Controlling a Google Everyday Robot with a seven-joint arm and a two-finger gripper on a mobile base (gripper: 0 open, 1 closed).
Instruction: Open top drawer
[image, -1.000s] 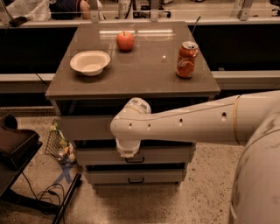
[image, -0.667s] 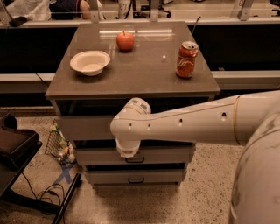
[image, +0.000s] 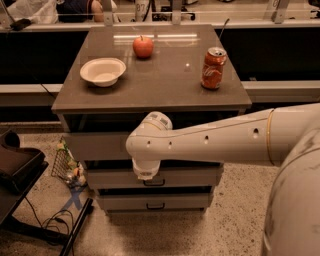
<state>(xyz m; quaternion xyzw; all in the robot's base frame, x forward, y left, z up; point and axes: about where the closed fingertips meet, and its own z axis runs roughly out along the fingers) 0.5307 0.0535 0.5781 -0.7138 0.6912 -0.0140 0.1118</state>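
In front of the second drawer, at its middle, hangs the hand (image: 145, 172); grip unclear.

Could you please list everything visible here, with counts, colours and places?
round red apple: one, red, back centre of cabinet top.
shallow white bowl: one, white, left of cabinet top.
orange soda can: one, orange, upright, right of cabinet top.
wide grey top drawer: one, grey, just under the top, behind the arm.
narrower grey lower drawers: two, grey, stacked beneath it.
wire basket: one, grey, floor left of cabinet.
blue tape cross: one, blue, floor beside basket.
white robot arm: one, white, reaching in from right.
gripper: one, white, pointing down before the drawers' centre.
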